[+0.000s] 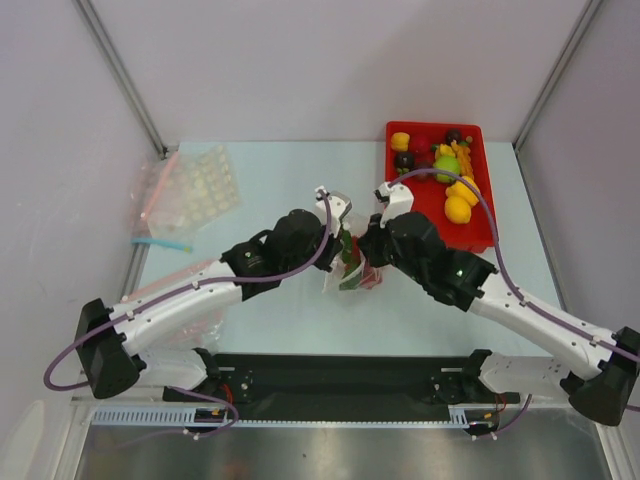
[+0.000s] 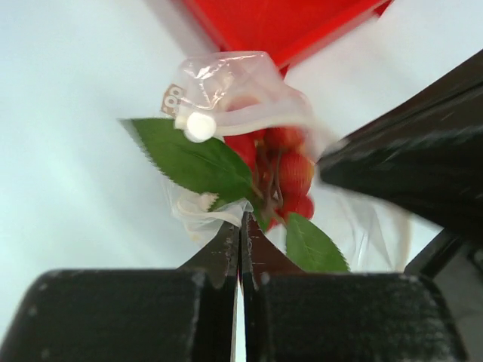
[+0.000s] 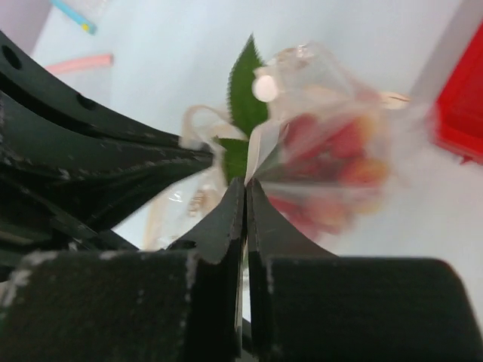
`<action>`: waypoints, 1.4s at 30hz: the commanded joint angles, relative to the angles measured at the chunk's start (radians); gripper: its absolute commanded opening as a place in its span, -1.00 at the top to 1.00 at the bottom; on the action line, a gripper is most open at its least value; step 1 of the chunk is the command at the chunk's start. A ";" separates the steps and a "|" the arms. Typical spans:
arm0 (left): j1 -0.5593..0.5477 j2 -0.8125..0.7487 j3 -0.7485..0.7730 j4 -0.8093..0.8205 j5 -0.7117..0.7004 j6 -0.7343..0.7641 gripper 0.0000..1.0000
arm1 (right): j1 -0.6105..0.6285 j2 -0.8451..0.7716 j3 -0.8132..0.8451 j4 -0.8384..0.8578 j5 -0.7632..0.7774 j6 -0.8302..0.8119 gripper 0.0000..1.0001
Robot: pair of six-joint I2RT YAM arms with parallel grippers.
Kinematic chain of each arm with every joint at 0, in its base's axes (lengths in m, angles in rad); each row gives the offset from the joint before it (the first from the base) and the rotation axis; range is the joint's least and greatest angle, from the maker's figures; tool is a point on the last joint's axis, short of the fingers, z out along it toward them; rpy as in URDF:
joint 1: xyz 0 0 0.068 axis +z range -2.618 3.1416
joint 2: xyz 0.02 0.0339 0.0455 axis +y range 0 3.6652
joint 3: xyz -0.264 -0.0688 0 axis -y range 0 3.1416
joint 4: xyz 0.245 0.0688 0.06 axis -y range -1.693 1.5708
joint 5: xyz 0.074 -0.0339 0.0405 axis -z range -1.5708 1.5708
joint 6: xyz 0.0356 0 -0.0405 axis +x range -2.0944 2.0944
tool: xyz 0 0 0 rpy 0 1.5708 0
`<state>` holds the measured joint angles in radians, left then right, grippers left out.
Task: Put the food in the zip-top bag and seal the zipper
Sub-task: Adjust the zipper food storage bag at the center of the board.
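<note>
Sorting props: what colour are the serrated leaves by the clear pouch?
The serrated leaves are green; left wrist view.

White links and black joints make up the left arm (image 1: 170, 305) and right arm (image 1: 540, 315); a purple cable (image 1: 493, 228) runs along each; the left end effector (image 2: 241, 222) has matte black, scuffed fingers (image 2: 215, 260).

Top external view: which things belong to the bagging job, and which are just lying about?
Job: zip-top bag holding red pieces, pinched by the left pincer and the right pincer; food in the red tray.
Lying about: dimpled sheet, pink strip, blue strip.
</note>
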<state>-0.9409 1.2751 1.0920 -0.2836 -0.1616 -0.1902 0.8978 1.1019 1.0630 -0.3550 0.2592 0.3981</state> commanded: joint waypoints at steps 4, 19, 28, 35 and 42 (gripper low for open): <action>-0.015 -0.037 0.046 -0.121 -0.153 0.020 1.00 | -0.026 -0.128 -0.066 0.047 0.161 0.021 1.00; -0.025 -0.140 0.003 -0.091 -0.294 0.009 0.99 | -0.228 -0.156 -0.164 0.123 -0.064 0.111 1.00; -0.029 -0.211 -0.133 0.112 -0.260 0.014 0.85 | -0.147 -0.175 -0.193 0.197 -0.006 0.051 0.99; -0.019 -0.141 -0.136 0.133 -0.355 -0.061 0.99 | -0.221 -0.155 -0.196 0.182 -0.112 0.058 -0.18; 0.065 -0.244 -0.246 0.202 -0.392 -0.150 0.99 | -0.243 -0.287 -0.261 0.220 0.017 0.062 -0.21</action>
<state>-0.9043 1.1042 0.8860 -0.1699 -0.5003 -0.2768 0.6685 0.8875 0.8227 -0.1982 0.2134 0.4664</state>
